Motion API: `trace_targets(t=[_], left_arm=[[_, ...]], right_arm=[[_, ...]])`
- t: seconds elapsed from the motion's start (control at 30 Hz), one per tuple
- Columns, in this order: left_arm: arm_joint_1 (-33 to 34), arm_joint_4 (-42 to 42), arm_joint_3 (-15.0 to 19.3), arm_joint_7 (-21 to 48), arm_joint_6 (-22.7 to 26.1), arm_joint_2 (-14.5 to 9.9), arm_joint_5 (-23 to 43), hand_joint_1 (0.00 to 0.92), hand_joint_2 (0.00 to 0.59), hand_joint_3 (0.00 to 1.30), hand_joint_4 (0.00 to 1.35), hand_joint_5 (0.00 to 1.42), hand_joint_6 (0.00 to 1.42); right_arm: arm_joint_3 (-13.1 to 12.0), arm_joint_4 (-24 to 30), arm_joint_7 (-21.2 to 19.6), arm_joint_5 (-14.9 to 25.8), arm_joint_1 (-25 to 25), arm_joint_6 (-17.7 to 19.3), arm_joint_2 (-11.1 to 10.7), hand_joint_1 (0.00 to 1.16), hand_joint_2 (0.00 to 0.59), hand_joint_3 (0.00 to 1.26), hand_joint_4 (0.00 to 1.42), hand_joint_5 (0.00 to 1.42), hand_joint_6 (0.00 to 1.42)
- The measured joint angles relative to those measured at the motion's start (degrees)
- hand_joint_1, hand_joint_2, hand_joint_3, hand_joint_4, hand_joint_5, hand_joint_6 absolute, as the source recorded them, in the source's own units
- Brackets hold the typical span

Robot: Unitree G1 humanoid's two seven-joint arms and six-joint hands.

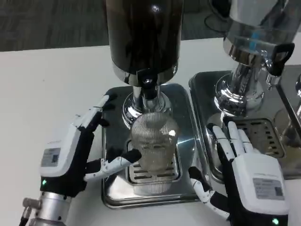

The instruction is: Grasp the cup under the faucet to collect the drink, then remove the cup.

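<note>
In the head view a white table [47, 89] fills the near part of the scene, and beyond its far edge runs a strip of dark grey carpeted floor [51, 21]. Two polished steel drink dispensers stand side by side on the table. The dark-bodied dispenser [143, 37] rises at the middle on a square steel base tray [186, 141], with a black faucet [147, 82] at its front. A clear ribbed cup [153, 155] stands upright on the slotted drip grate [155, 175] of that tray, directly below the faucet. Whether any drink is in the cup cannot be told.

The left hand [80, 146] is at the tray's left edge, spread apart and holding nothing; one finger reaches across the tray and its black tip touches the cup's left side, while the upper fingers point toward the dispenser's column, apart from the cup.

The right hand [235, 165] hovers between the two trays, fingers straight and slightly apart, gripping nothing, well clear of the cup. Beside it stands the second dispenser [256, 52], on its own tray with a drip grate [261, 134]
</note>
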State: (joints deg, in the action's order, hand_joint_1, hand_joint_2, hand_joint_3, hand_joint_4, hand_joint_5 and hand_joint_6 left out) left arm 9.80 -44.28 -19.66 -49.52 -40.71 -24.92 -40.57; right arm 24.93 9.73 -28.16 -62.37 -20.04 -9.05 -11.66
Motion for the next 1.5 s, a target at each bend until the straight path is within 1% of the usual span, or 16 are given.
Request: trace_targets(t=[0.07, 0.1, 0.13, 0.23, 0.3, 0.4, 0.43, 0.57, 0.67, 0.73, 0.87, 0.93, 1.1, 1.27, 1.4, 1.5], left_arm=[[-2.6, 2.8, 1.7, 0.4, -0.6, -0.8, 1.2, 0.008, 0.017, 0.09, 0.06, 0.32, 0.29], [-3.3, 3.5, 2.3, 0.5, -0.8, -1.2, 1.7, 0.002, 0.03, 0.03, 0.01, 0.27, 0.25], [-4.2, 4.7, 3.2, 1.5, -1.0, -1.7, 2.6, 0.0, 0.039, 0.01, 0.0, 0.22, 0.21], [-6.6, 7.5, 5.3, 8.4, -3.0, -4.8, 7.1, 0.0, 0.049, 0.0, 0.0, 0.09, 0.1], [-7.8, 7.8, 6.7, 14.9, -7.0, -5.9, 13.2, 0.0, 0.048, 0.0, 0.0, 0.01, 0.02], [-8.7, 7.9, 8.9, 22.7, -11.3, -6.0, 21.8, 0.0, 0.038, 0.0, 0.0, 0.0, 0.0], [-9.0, 8.0, 9.6, 27.8, -12.8, -6.1, 26.6, 0.0, 0.036, 0.0, 0.0, 0.02, 0.0], [-9.4, 11.5, 11.1, 39.7, -13.1, -6.5, 35.1, 0.0, 0.028, 0.0, 0.0, 0.01, 0.0], [-9.7, 14.7, 12.9, 46.6, -12.4, -6.7, 40.8, 0.0, 0.025, 0.0, 0.0, 0.0, 0.0], [-9.9, 17.6, 13.5, 55.4, -10.8, -6.7, 49.4, 0.0, 0.032, 0.0, 0.0, 0.0, 0.0], [-11.1, 23.7, 14.8, 67.4, -6.0, -6.3, 60.9, 0.0, 0.044, 0.0, 0.0, 0.04, 0.0], [-11.8, 29.5, 16.4, 71.9, -3.4, -6.3, 62.8, 0.0, 0.051, 0.0, 0.0, 0.1, 0.05], [-11.4, 38.2, 17.0, 78.7, 3.3, -6.5, 65.0, 0.0, 0.057, 0.0, 0.0, 0.08, 0.05], [-9.4, 40.5, 17.3, 82.0, 7.7, -4.4, 65.1, 0.0, 0.058, 0.0, 0.0, 0.09, 0.05], [-8.2, 41.4, 17.6, 83.9, 9.3, -2.9, 64.8, 0.0, 0.058, 0.0, 0.0, 0.09, 0.05], [-7.2, 41.4, 17.7, 84.8, 10.5, -1.6, 64.5, 0.0, 0.059, 0.01, 0.0, 0.14, 0.08]], right_arm=[[0.0, 0.1, 0.4, -0.2, 0.0, -0.5, 0.1, 0.41, 0.328, 0.12, 0.0, 0.08, 0.33], [0.0, 0.1, 0.6, -0.3, 0.0, -0.9, 0.0, 0.4, 0.327, 0.12, 0.0, 0.07, 0.32], [-0.1, 0.1, 1.0, -0.4, 0.0, -1.3, 0.0, 0.4, 0.327, 0.12, 0.0, 0.07, 0.32], [-0.8, 0.3, 1.4, -0.4, -0.3, -1.9, -0.3, 0.4, 0.327, 0.11, 0.0, 0.06, 0.29], [-0.7, 0.5, 1.4, -0.5, -0.3, -1.9, -0.3, 0.4, 0.327, 0.11, 0.0, 0.06, 0.29], [0.0, 0.5, 1.4, -1.2, -0.2, -1.9, -0.1, 0.4, 0.327, 0.1, 0.0, 0.04, 0.28], [0.1, 0.6, 1.4, -1.2, -0.3, -1.9, 0.0, 0.4, 0.327, 0.1, 0.0, 0.04, 0.28], [-0.4, 0.8, 1.4, -0.9, -0.5, -1.9, -0.2, 0.4, 0.327, 0.1, 0.0, 0.04, 0.27], [-0.5, 1.4, 1.4, -0.9, -0.9, -1.9, -0.1, 0.4, 0.327, 0.1, 0.0, 0.04, 0.27], [-0.5, 1.4, 1.4, -0.9, -1.5, -2.0, -0.1, 0.4, 0.327, 0.1, 0.0, 0.04, 0.27], [-0.1, 1.6, 1.5, -0.9, -2.2, -2.1, 0.0, 0.4, 0.327, 0.1, 0.0, 0.04, 0.27], [-0.1, 1.6, 1.5, -0.9, -2.3, -2.1, 0.1, 0.4, 0.327, 0.11, 0.0, 0.04, 0.27], [0.1, 1.6, 1.5, -0.9, -2.0, -2.2, 0.6, 0.4, 0.327, 0.11, 0.0, 0.04, 0.27], [0.2, 1.6, 1.5, -0.7, -1.8, -2.2, 1.0, 0.4, 0.327, 0.11, 0.0, 0.04, 0.28], [0.1, 1.6, 1.4, -0.5, -2.1, -2.2, 1.7, 0.4, 0.327, 0.11, 0.0, 0.04, 0.28], [0.1, 1.6, 1.4, -0.1, -2.4, -2.2, 1.9, 0.4, 0.327, 0.11, 0.0, 0.04, 0.29]])
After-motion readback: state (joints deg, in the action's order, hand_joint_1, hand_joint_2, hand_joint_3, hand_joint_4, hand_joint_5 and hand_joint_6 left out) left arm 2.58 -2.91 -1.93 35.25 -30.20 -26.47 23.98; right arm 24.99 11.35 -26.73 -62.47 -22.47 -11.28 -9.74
